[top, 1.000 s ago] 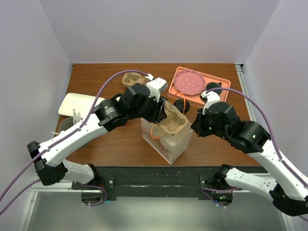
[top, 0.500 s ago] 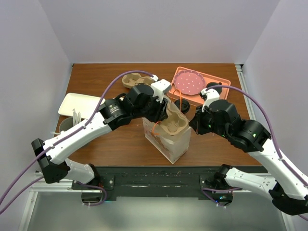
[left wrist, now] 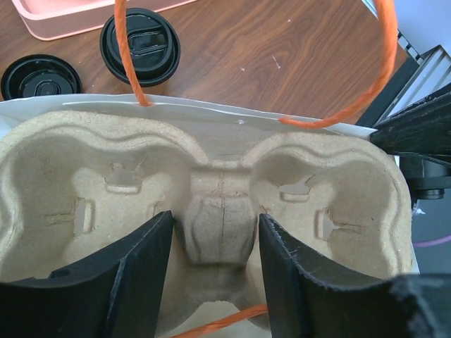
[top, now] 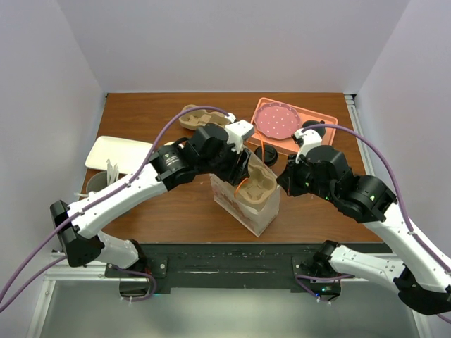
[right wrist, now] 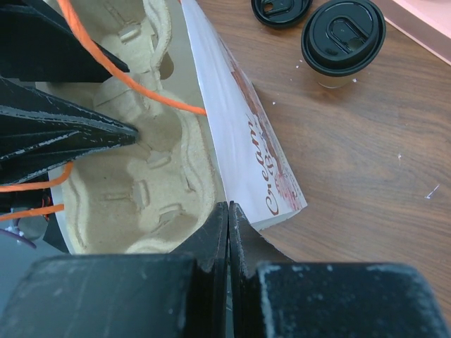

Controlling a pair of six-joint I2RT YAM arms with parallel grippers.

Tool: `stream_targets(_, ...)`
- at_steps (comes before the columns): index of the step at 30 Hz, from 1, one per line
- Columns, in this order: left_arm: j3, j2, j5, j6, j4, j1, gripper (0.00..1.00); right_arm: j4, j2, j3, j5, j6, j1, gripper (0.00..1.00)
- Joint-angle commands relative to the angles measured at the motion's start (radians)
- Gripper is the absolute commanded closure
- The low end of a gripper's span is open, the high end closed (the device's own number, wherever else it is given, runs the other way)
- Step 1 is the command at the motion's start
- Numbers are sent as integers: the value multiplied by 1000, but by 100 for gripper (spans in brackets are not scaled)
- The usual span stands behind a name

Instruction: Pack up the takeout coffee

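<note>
Left wrist view: left gripper [left wrist: 215, 229] astride the cup carrier [left wrist: 331, 204] in the bag [left wrist: 176, 113]
Its jaws stand apart beside the middle ridge, clamping nothing; right gripper [right wrist: 227, 215] is pressed closed at the rim of the bag; the coffee [right wrist: 343, 41] stands on the desk [right wrist: 380, 155] at 1 o'clock of the bag

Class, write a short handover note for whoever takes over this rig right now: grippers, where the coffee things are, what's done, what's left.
Left gripper: jaws open, straddling the centre ridge of the pulp carrier.
Right gripper: jaws shut at the rim of the bag; whether they hold it is unclear.
Takeout coffee: lidded, upright on the table beside the bag.
Done: carrier sits in the bag's mouth, both wells empty.
Left: coffee into a well, probably.
</note>
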Motion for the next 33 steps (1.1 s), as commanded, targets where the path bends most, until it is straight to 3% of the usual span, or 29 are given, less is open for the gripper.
stream_targets(1, 28, 10, 32, 20, -18, -6, 42, 73, -3, 22, -7, -7, -1, 100)
stream_targets(13, 138, -13, -5, 28, -67, -6, 34, 88, 3, -19, 36, -21, -1, 100)
stream_targets(16, 124, -12, -19, 33, -82, -6, 34, 88, 20, -10, 65, -33, -2, 89)
stream_targets(27, 77, -33, -69, 8, -87, -6, 34, 132, 105, 62, 166, -168, -4, 84)
stream_targets(33, 67, -49, -95, -12, -86, -6, 34, 131, 158, 158, 191, -194, -13, 70)
